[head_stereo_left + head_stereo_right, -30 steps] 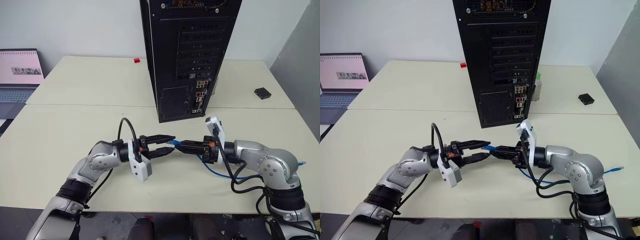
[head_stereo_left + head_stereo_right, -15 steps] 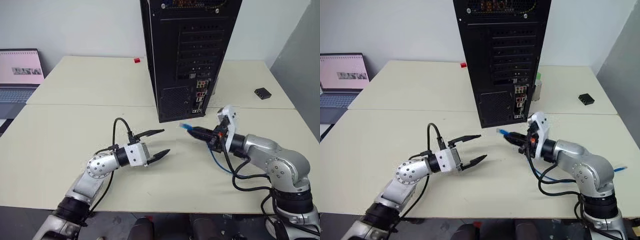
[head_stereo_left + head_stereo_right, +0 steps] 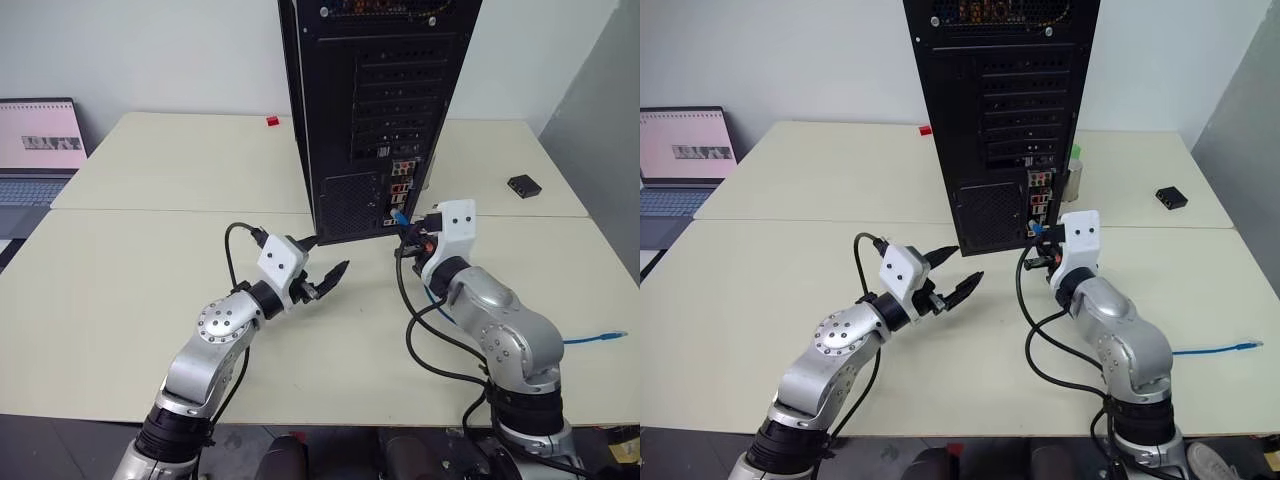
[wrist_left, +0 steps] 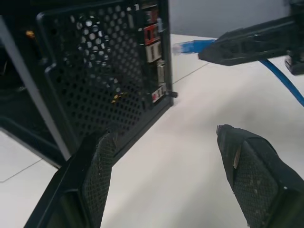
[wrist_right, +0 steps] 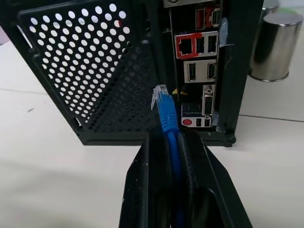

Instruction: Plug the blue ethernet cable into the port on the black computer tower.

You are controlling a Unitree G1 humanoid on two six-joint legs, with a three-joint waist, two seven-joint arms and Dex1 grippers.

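Right gripper [image 5: 173, 142] is pinched tight on the blue ethernet cable [image 5: 167, 118], with the clear plug end sticking out past the fingertips and pointing at the rear face of the black computer tower [image 3: 375, 100]. The plug sits just short of the tower's connector cluster, not touching it; in the right wrist view it is below and to the left of the red-framed block that holds the port [image 5: 186, 46], a small squarish socket beside two narrow connectors. The cable runs back between the fingers, loops over the table [image 3: 120, 290] beside the right arm, and its far plug lies near the table's right edge [image 3: 615, 337]. Left gripper [image 3: 322, 264] holds nothing, fingers spread wide, and hovers just in front of the tower's lower mesh vent [image 4: 95, 71], well to the left of the plug. Tower stands upright across the seam where the two cream tables meet. A silver cylindrical can [image 5: 274, 45] stands just behind the tower's right side. A small black box [image 3: 525, 185] lies on the far right table, a small red object [image 3: 272, 121] by the tower's left, and an open laptop [image 3: 40, 150] at the left edge.
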